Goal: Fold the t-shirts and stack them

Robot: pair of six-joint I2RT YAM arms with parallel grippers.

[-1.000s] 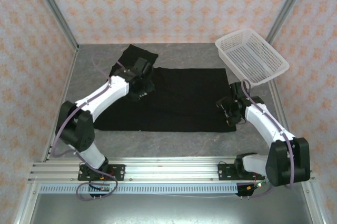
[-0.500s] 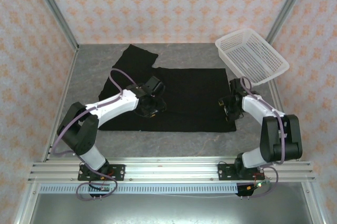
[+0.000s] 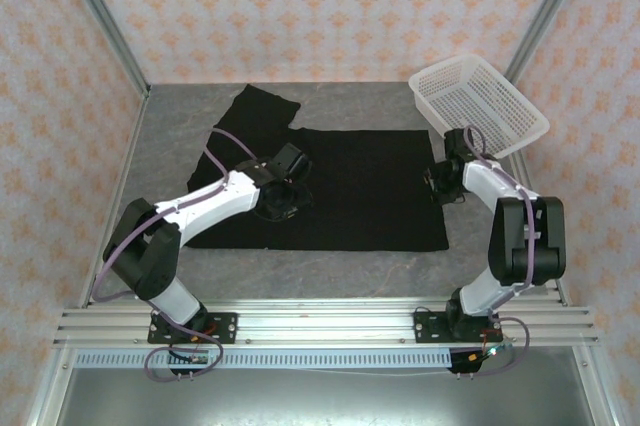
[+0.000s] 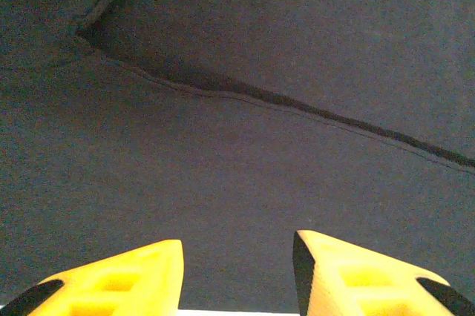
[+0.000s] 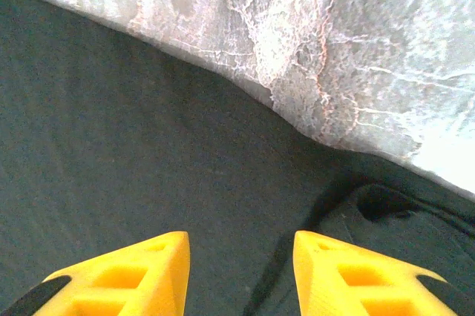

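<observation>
We see a white mesh basket [image 3: 480, 106] at the far right corner of the grey marbled table [image 3: 175, 141]. The right wrist view gives us the same veined grey top. We log walls [image 3: 330, 16] with an orange floral pattern on three sides and metal posts [image 3: 103, 21] in the far corners. A slotted aluminium rail [image 3: 330, 321] runs along the near edge, with a perforated strip [image 3: 330, 358] just below it.

Two white arms reach out from their bases, elbows bent. The left arm stretches low and forward toward the centre, the left pincer [image 3: 279, 198] pointing down with its yellow fingers [image 4: 126, 279] parted. The right arm folds steeply back on itself, the right pincer [image 3: 441, 184] lowered, its yellow fingers [image 5: 349, 275] apart, gripping nothing.
</observation>
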